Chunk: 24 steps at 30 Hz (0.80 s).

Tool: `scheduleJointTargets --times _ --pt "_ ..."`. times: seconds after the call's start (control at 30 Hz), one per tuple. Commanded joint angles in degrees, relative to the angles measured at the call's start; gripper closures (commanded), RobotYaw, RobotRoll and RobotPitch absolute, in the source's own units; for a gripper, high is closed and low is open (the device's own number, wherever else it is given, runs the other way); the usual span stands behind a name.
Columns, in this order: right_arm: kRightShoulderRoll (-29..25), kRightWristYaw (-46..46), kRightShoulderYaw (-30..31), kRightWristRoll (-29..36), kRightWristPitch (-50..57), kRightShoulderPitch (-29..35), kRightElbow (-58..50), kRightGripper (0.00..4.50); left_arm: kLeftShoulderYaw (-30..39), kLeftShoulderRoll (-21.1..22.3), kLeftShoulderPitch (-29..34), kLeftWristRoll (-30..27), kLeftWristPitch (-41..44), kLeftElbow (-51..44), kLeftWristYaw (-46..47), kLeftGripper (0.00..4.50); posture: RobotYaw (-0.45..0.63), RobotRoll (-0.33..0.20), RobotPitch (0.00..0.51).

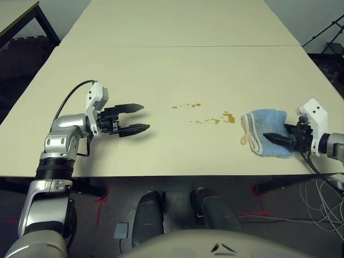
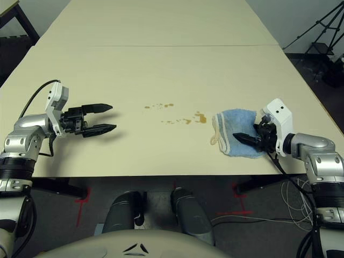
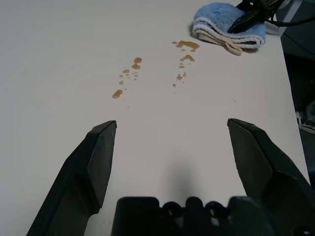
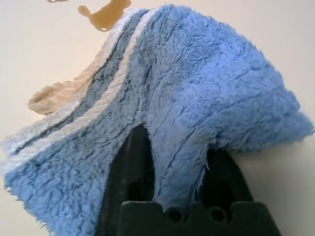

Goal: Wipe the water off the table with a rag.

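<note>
Rag [image 1: 269, 119]: lying by counter's [image 1: 161, 70] front edge, right gripper [image 4: 179, 141] apparently clamping a fold
Water [image 1: 229, 117]: awaiting wiping
Left gripper [image 1: 146, 116]: holding apart

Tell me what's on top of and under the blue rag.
The right pincer pinches a fold of the rag from above. Beneath lies the table; any liquid under there is covered.

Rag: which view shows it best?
Right wrist view: the rag is largest there, its fold bunched between the right gripper's fingers. Both eye views show it smaller, partly under that gripper; the left wrist view, distant beyond the drops.
</note>
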Motion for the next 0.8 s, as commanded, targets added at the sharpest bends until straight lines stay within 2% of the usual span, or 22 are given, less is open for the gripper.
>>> scheduleJointTargets --times 0.03,0.1,0.37,0.47,0.8 --pt "1.15 -0.12 0.31 0.73 1.61 -0.63 2.34 3.81 0.13 0.62 -0.33 0.49 -0.46 -0.19 0.10 0.00 -0.23 0.000 0.126" --pt "1.89 -0.82 -2.82 4.02 4.07 -2.81 2.01 4.33 0.03 0.57 -0.50 0.55 -0.52 -0.13 0.12 0.00 -0.23 0.000 0.125" --pt "4.26 -5.32 -8.22 11.09 10.72 -9.80 -3.18 4.38 -0.09 0.70 -0.68 0.83 -0.97 0.56 0.04 0.00 -0.23 0.000 0.125" --pt "4.97 -6.70 -6.76 10.43 11.26 -10.73 -4.32 4.39 -0.10 0.79 -0.32 0.77 -0.88 0.09 0.08 0.00 -0.23 0.000 0.125" --pt "7.15 -7.50 4.85 1.84 7.95 -7.86 -1.99 4.39 0.22 1.81 0.51 0.65 -0.87 -0.43 -0.09 0.00 -0.21 0.000 0.126"
